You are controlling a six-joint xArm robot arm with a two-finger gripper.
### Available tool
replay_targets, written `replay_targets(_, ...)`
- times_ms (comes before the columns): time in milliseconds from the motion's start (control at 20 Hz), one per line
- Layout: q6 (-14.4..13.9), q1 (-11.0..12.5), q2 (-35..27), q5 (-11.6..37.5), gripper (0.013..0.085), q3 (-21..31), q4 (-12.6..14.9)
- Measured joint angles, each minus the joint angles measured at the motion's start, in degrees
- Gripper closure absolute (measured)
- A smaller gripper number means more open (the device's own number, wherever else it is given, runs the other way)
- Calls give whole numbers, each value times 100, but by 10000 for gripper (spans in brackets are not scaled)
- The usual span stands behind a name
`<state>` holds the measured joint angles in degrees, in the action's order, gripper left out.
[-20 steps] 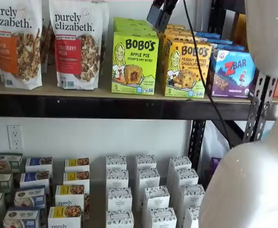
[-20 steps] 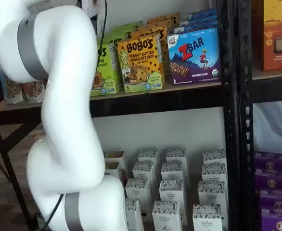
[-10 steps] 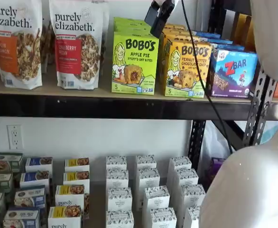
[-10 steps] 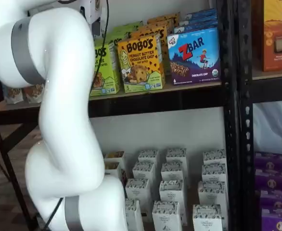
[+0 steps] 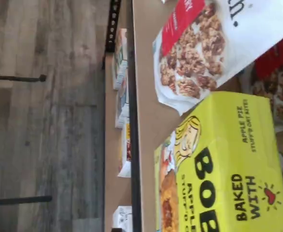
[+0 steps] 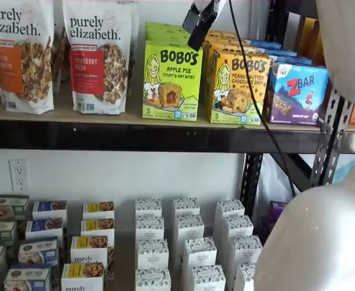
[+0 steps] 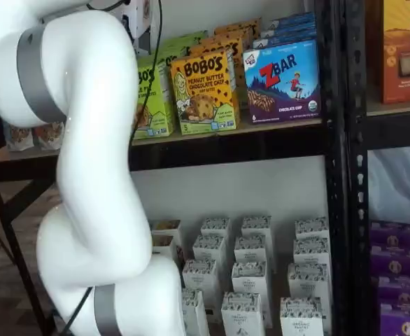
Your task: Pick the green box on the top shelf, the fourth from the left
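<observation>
The green box [image 6: 171,79], a lime Bobo's Apple Pie box, stands at the front of a row on the top shelf [image 6: 135,136]. In a shelf view, my gripper [image 6: 195,33] hangs from the top edge. Its black fingers are just above the box's upper right corner and not touching it. No gap between the fingers shows. The arm hides part of the green box in a shelf view [image 7: 152,98]. The wrist view shows the box's top and front close up [image 5: 228,169] on the tan board [image 5: 146,96].
A yellow-orange Bobo's peanut butter box [image 6: 238,85] stands right of the green box, then a blue ZBar box [image 6: 295,91]. Purely Elizabeth granola bags [image 6: 102,54] stand to its left. Small white boxes [image 6: 183,242] fill the lower level. My white arm [image 7: 86,175] stands in front.
The gripper has moved slightly left and down toward the green box's top. The boxes have not moved.
</observation>
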<state>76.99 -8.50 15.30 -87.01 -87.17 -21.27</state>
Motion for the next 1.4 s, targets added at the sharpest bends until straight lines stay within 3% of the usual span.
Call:
replay_targets(650,101,1,-392,320,130,-159,160)
replay_targets(900,66,-54,-572,67,130,-376,331)
replay_targets(1400,-61,-252,-681,71,130,-360,551)
